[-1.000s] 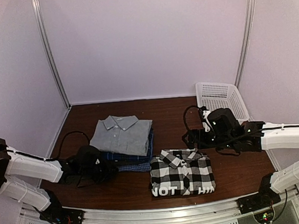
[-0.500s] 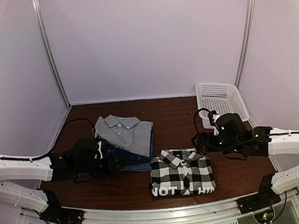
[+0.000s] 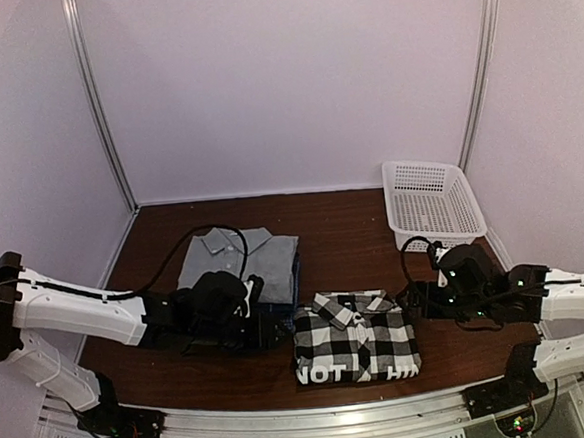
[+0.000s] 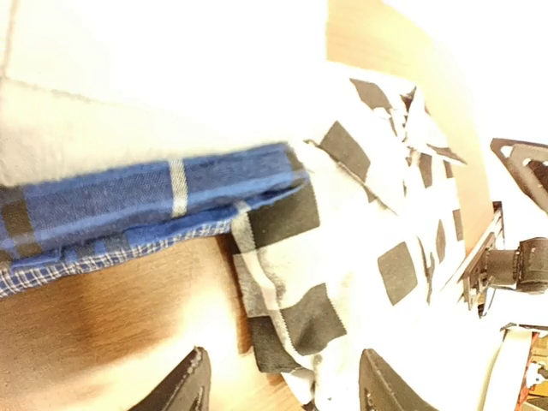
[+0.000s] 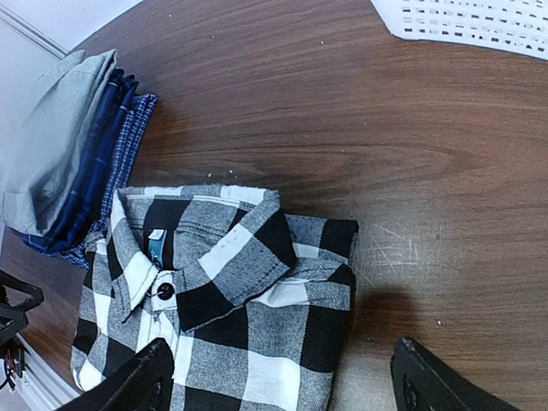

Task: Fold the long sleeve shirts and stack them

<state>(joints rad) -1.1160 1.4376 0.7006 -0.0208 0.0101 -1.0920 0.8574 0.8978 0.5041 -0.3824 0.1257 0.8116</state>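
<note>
Your left gripper [image 4: 282, 396]: fingers spread, empty, at 9 o'clock edge of check shirt [image 3: 355, 337], a soft woven rectangular fold at table [image 3: 322, 217] 6 o'clock. Your right gripper [image 5: 282, 385]: spread, empty, at its 3 o'clock. Plain grey shirt [image 3: 239, 255] tops blue shirts [image 4: 128, 205], 10 o'clock.

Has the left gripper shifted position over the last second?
Yes. The left gripper has travelled rightward, ending close beside the black-and-white check shirt, which has stayed put.

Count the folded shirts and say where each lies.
4. The black-and-white checked shirt lies alone near the front edge. Left of it, a stack: plain grey shirt on top, dark blue shirt beneath, fine blue-checked shirt lowest. More may be hidden.
</note>
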